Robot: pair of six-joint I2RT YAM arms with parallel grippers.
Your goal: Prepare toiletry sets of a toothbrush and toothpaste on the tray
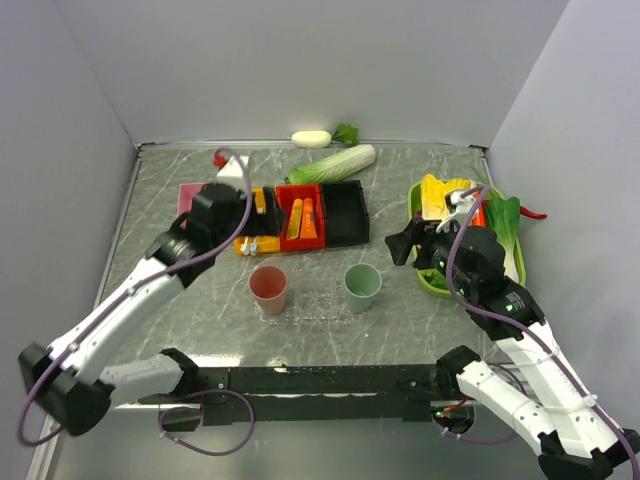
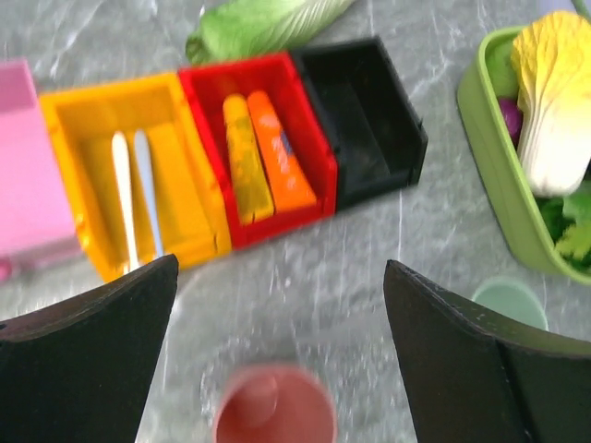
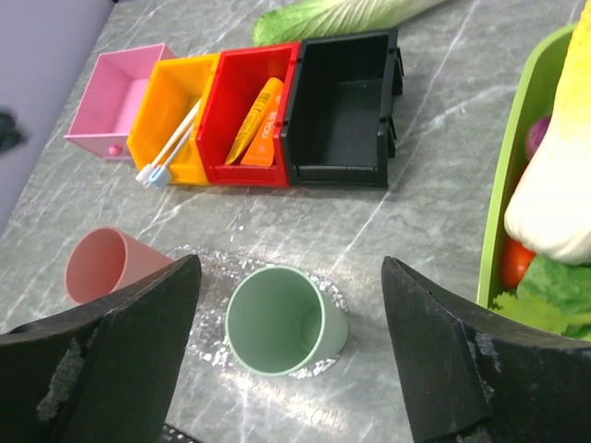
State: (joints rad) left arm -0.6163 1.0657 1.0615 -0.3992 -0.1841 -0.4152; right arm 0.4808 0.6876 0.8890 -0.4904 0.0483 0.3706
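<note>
- Nearest the arm bases: the tray (image 1: 318,303) lies flat on the bench (image 1: 205,318), with a pink cup (image 1: 268,290) at its left end and a green cup (image 1: 362,287) at its right. No toothbrush or toothpaste lies on it, so I judge that no set has been started.
- Left jaws: spread wide, nothing between them, touching nothing. The top view puts them above the yellow bin (image 2: 189,203), hiding most of it.
- Right jaws: also wide and empty. They hang just beyond the green cup, beside the green vegetable tray (image 2: 489,161), well apart from the bins.
- Toothbrush (image 2: 125,198): two lie side by side in the yellow bin, ahead and to the left of the left jaws in the wrist view. Their long axis runs along the bin, away from the arm bases, so the jaw gap must sit across the bin to pinch a shaft.
- Toothpaste (image 2: 277,152): two tubes lie side by side in the red bin (image 2: 312,138), on the same axis, nearly straight ahead of the left jaws.
- Judgement: the left arm (image 1: 130,290) is much the nearer to both bins, and the right arm (image 1: 505,305) is better placed for the tray's right end.
- Farthest: a black bin (image 2: 360,120) ends the row, with nothing visible in it.
</note>
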